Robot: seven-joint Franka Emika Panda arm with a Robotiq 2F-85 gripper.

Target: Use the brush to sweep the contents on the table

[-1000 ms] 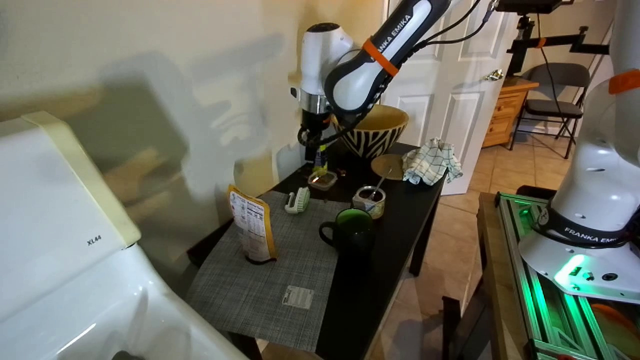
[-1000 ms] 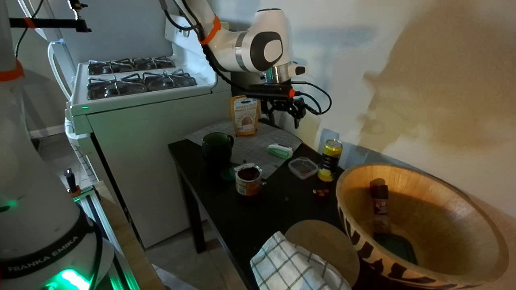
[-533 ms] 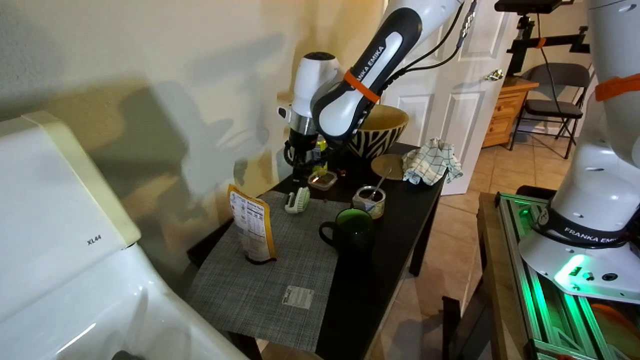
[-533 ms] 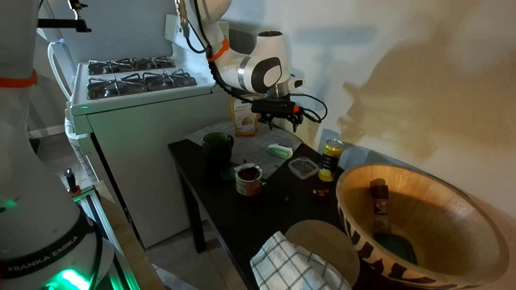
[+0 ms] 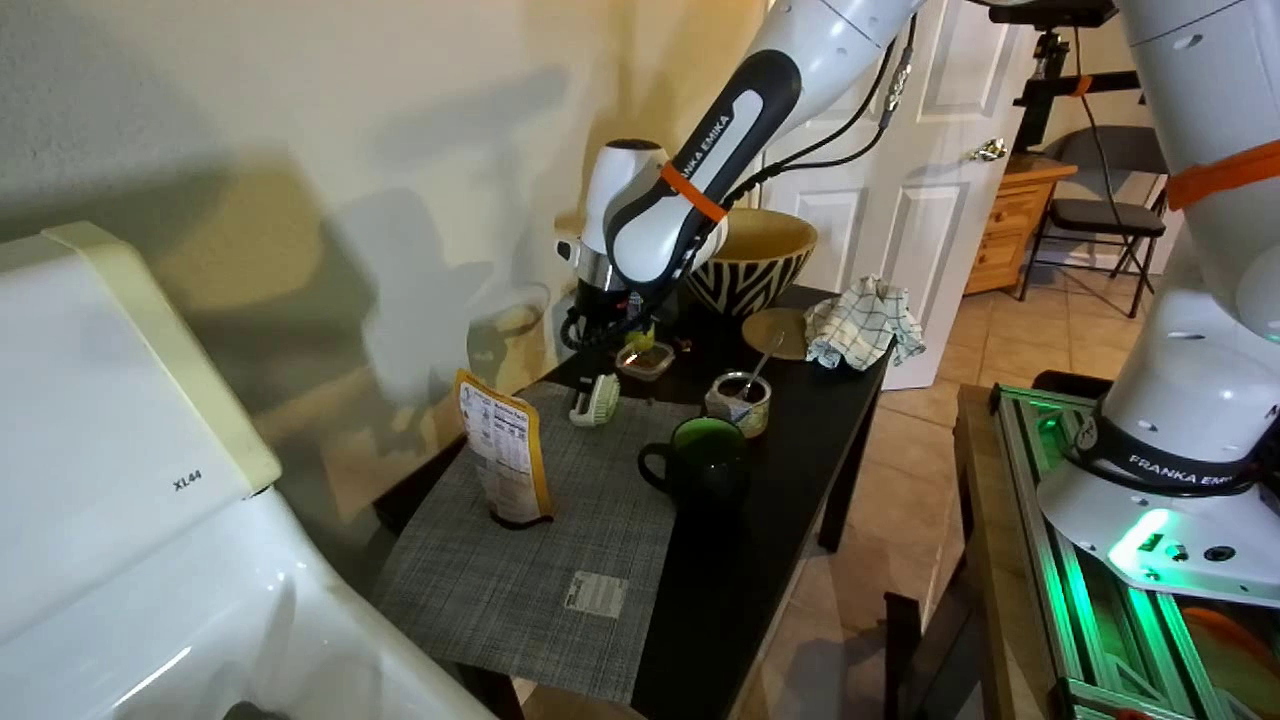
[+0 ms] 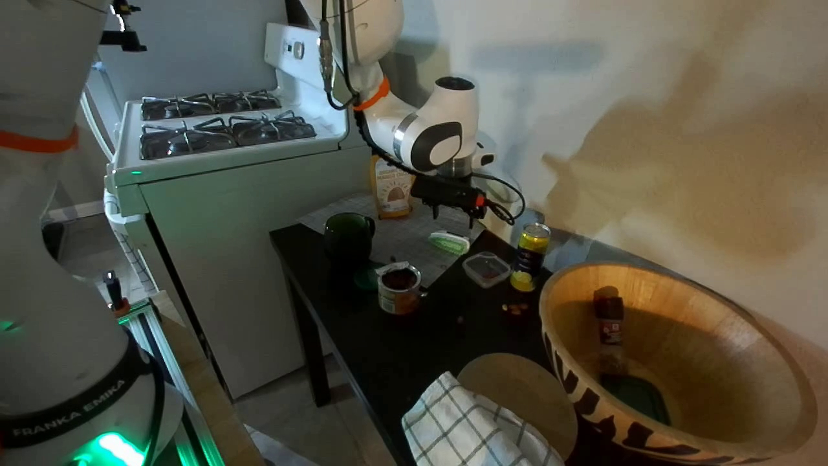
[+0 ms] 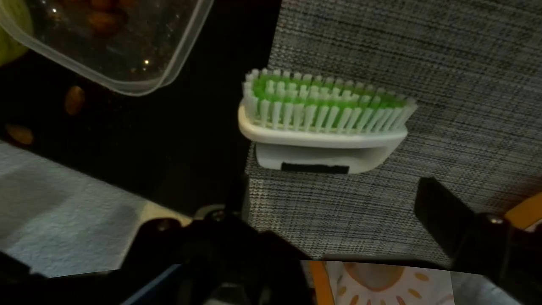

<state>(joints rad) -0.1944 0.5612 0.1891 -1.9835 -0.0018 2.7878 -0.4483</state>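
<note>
Green and white in its bristles, the brush (image 7: 324, 123) lies on its side in the wrist view upon a grey mat (image 7: 465, 76), its left end projecting past the mat's edge over the black surface (image 7: 190, 152). The claw (image 7: 332, 186) is spread wide, the mat showing between its fingers (image 7: 440, 212), and the brush appears just beyond their tips. Far left stands a clear container (image 7: 181, 55) holding brown pieces (image 7: 106, 20); nearer, two loose nut-like pieces (image 7: 74, 100) lie on the surface.

In an exterior view, the arm (image 5: 735, 130) extends from the right above the far part of the surface. The brush lies at the mat's far edge, farther off than an upright pouch (image 5: 505, 455). At right stand a dark green mug (image 5: 705, 465) and, beyond it, an open tin (image 5: 757, 412). A striped bowl (image 5: 755, 280) and a checked cloth (image 5: 865, 325) occupy the far end.

In an exterior view, a yellow can (image 6: 530, 257) stands right of the container; brown bits (image 6: 515, 309) lie nearer, just left of the bowl. The claw hangs over the mat, near the brush.
</note>
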